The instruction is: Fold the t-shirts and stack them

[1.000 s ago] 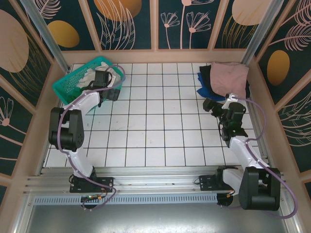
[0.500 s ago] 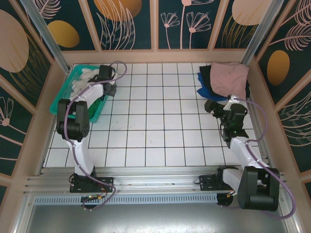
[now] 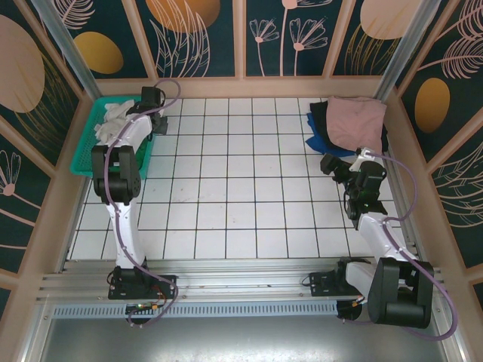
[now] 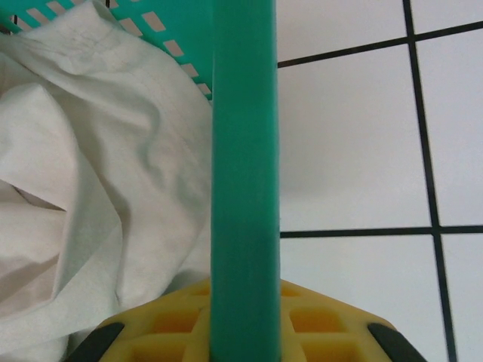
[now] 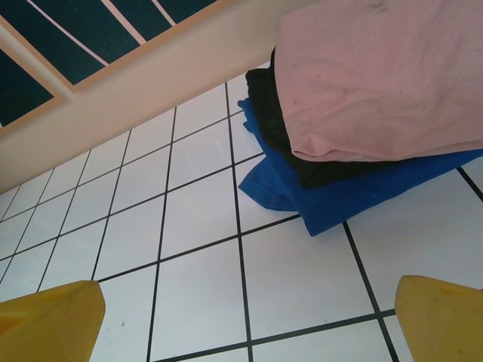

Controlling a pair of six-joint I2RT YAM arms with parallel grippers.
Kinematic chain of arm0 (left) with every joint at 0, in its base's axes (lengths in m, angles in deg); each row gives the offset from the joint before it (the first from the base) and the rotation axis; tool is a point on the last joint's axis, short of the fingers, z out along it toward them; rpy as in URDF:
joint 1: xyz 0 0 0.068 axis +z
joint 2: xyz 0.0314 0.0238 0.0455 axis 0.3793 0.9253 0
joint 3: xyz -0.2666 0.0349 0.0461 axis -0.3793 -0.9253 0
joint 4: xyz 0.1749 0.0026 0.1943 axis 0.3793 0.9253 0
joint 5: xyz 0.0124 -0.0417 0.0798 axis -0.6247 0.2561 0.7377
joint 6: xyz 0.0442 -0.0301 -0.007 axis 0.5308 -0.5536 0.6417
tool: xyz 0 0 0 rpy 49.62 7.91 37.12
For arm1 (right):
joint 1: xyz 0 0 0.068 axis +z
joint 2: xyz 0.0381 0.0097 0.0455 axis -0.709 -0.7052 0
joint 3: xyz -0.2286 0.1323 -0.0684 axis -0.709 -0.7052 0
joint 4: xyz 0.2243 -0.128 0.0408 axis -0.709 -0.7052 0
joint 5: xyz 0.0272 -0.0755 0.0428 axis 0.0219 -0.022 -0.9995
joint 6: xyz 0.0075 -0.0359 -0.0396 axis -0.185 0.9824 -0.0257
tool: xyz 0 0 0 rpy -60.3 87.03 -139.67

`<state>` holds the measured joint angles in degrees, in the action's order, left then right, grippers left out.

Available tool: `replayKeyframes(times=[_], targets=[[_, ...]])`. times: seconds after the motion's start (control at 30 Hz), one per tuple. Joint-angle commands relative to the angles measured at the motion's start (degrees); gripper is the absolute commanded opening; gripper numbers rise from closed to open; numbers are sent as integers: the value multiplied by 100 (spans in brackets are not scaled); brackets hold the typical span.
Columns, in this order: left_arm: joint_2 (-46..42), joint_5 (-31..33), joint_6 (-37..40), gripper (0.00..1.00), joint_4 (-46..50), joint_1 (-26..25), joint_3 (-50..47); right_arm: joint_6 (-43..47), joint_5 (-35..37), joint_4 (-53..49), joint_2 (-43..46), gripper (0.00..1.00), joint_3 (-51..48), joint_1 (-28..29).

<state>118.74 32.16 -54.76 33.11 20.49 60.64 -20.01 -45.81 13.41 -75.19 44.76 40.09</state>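
Note:
The folded t-shirts lie stacked at the back right: dusty pink (image 3: 356,121) on top, black (image 3: 321,115) under it, blue (image 3: 323,142) lowest. The right wrist view has the same stack close up, pink (image 5: 377,83), black (image 5: 287,128), blue (image 5: 332,200). My right gripper (image 3: 337,167) (image 5: 249,324) hovers open just in front of the stack, with nothing between its fingers. My left gripper (image 3: 151,105) (image 4: 243,332) is shut on the teal basket's rim (image 4: 243,173) at the back left. Crumpled white cloth (image 4: 98,181) (image 3: 113,121) lies in the back part of the basket, green cloth in the front.
The teal mesh basket (image 3: 84,157) sits against the left wall in the back corner. White tiled floor lies between the two arms. Wooden walls enclose the left, back and right sides.
My left gripper closed on the basket rim and swung back and left, and the basket moved with it into the back-left corner. The right arm has barely moved.

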Motion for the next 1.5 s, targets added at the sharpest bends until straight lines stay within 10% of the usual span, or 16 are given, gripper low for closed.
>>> replayKeyframes(times=[0.0, 0.13, 0.33, 0.6, 0.8, 1.1, 1.47], targets=[[316, 99, 338, 6, -200, 78, 543, 39, 127, 124, -18, 99, -96, -65], [573, 124, 286, 12, -97, 145, 860, -118, 10, -73, -9, 99, -27, -64], [111, -420, -185, 68, 271, 136, 965, -391, -134, -566, 161, 99, 189, -65], [-1558, -1242, -1321, 83, 60, 136, -267, -530, 230, -1190, 317, 99, 767, 349], [-2838, -680, -2261, 98, -484, 221, -2023, -218, 640, -1537, -9, 99, 1188, 1036], [-3835, -429, -3371, 98, -1206, 1552, -4019, 172, 753, -1556, -233, 99, 1109, 1358], [-3130, -343, -3253, 85, -977, 1641, -3852, 359, 535, -1410, -310, 86, 871, 1360]])
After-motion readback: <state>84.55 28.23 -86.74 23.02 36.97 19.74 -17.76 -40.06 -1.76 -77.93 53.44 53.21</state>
